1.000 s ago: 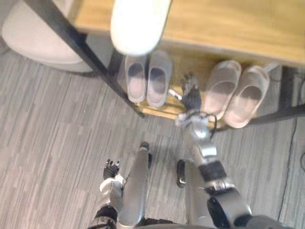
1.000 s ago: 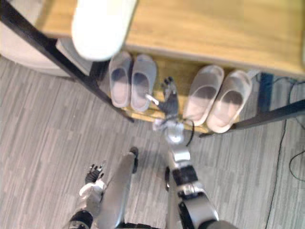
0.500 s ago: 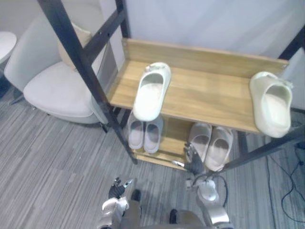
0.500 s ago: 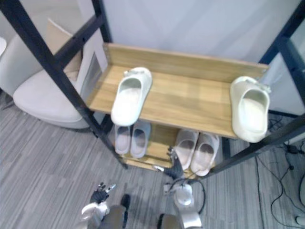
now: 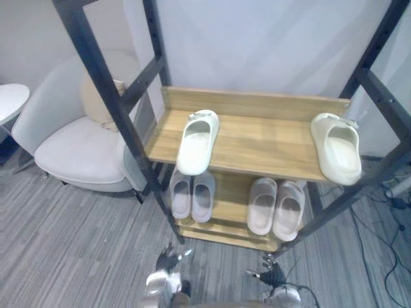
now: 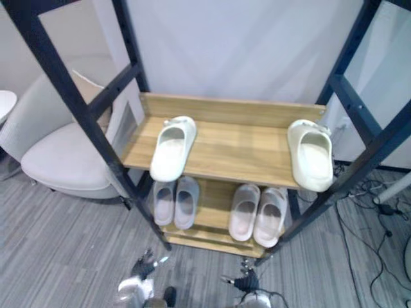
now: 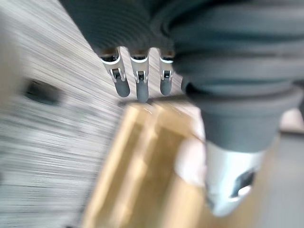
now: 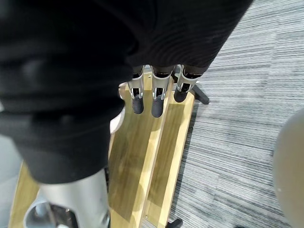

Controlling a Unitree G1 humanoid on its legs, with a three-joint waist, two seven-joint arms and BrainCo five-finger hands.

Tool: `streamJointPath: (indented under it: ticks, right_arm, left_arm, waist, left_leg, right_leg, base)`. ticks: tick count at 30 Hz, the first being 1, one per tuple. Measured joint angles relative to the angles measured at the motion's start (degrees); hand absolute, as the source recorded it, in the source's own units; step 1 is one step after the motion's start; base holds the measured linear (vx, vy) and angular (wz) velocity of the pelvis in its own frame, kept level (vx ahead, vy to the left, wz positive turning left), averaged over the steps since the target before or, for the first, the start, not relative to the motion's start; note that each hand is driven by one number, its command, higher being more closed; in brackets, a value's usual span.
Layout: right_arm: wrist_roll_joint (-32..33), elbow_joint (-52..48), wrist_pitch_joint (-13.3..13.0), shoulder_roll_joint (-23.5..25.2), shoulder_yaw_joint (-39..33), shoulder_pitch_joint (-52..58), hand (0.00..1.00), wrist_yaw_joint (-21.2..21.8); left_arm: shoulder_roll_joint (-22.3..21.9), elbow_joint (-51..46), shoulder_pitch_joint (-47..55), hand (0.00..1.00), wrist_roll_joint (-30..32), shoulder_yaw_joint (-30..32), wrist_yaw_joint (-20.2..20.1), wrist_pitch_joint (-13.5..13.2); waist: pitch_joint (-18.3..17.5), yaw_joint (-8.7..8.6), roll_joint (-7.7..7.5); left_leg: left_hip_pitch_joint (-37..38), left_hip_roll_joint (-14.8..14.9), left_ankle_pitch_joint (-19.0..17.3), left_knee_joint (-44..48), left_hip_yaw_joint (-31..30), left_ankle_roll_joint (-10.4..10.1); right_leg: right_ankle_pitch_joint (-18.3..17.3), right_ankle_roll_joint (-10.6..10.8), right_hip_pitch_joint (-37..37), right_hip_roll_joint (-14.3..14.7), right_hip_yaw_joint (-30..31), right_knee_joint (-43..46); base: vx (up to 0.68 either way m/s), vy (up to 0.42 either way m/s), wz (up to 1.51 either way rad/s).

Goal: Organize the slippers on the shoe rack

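Note:
The black-framed shoe rack [image 5: 252,133] has two wooden shelves. On the upper shelf lie two cream slippers far apart: one at the left edge [image 5: 198,141] and one at the right end [image 5: 338,147]. The lower shelf holds a grey pair [image 5: 192,194] side by side and a beige pair [image 5: 276,206] to its right. My left hand [image 5: 168,263] hangs low in front of the rack's left post, open and empty. Below the beige pair, my right hand [image 5: 273,277] is open with straight fingers [image 8: 159,92], holding nothing, and the lower shelf's wood [image 8: 142,152] lies past them.
A white armchair [image 5: 77,144] with a tan cushion stands left of the rack, and a small white table [image 5: 9,102] is at the far left. Cables [image 5: 385,224] trail on the grey carpet at the right.
The camera has tilted up, bringing both shelves into full view. My right hand has drawn back from the lower shelf, between the two pairs, to the floor side in front of it.

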Motion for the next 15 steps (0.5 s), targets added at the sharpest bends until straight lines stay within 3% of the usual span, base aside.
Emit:
streamJointPath:
  ticks: [3,6,9,10,15]
  right_arm:
    - [0.0,1.75,-0.34,-0.1,-0.4,-0.17,0.0,-0.1]
    - [0.0,2.72,-0.49,-0.15,-0.91,-0.06,0.0,-0.13]
    - [-0.04,3.96,-0.77,-0.18,-1.6,-0.09,0.0,-0.46]
    - [-0.06,4.07,-0.8,-0.14,-1.49,0.33,0.0,-1.08]
    - [-0.19,4.15,-0.8,-1.06,0.41,0.56,0.0,-1.39]
  left_arm:
    - [-0.39,-2.22,1.41,0.0,2.1,-6.66,-1.64,0.1]
    - [2.02,-9.23,2.12,0.0,2.13,-14.64,-3.71,0.28]
    - [4.02,-19.55,2.1,0.0,2.07,-21.62,-5.38,0.01]
    - [5.43,-27.32,2.06,0.0,1.52,-25.74,-6.21,-0.58]
    - [5.95,-36.02,-0.95,0.0,-0.32,-31.19,-6.18,-2.5]
  waist:
    - [-0.39,-0.39,0.03]
    - [-1.11,-0.42,-0.14]
    - [-1.22,-0.52,-0.31]
    - [-1.45,-0.56,-0.44]
    - [-2.72,-0.59,-0.22]
  left_leg:
    - [1.76,0.03,0.29,-1.81,0.48,0.26]
    - [1.99,0.05,0.51,-2.96,0.44,0.71]
    - [2.8,-0.07,1.18,-4.03,0.16,0.45]
    - [4.13,-0.26,1.19,-4.92,0.06,0.47]
    - [4.6,-0.33,1.16,-5.55,0.33,0.49]
  right_leg:
    - [0.52,0.13,1.7,0.01,0.31,-1.91]
    - [0.61,0.26,1.59,-0.01,-0.11,-2.74]
    - [1.22,0.35,3.25,-0.21,-0.67,-4.33]
    - [1.33,0.35,4.9,-0.43,-0.94,-5.75]
    - [1.53,0.27,5.49,-0.56,-1.07,-7.01]
  base:
    - [0.0,0.009,-0.06]
    - [0.02,0.001,0.08]
    - [0.09,0.011,0.07]
    - [0.12,0.012,0.1]
    - [0.07,-0.004,0.02]
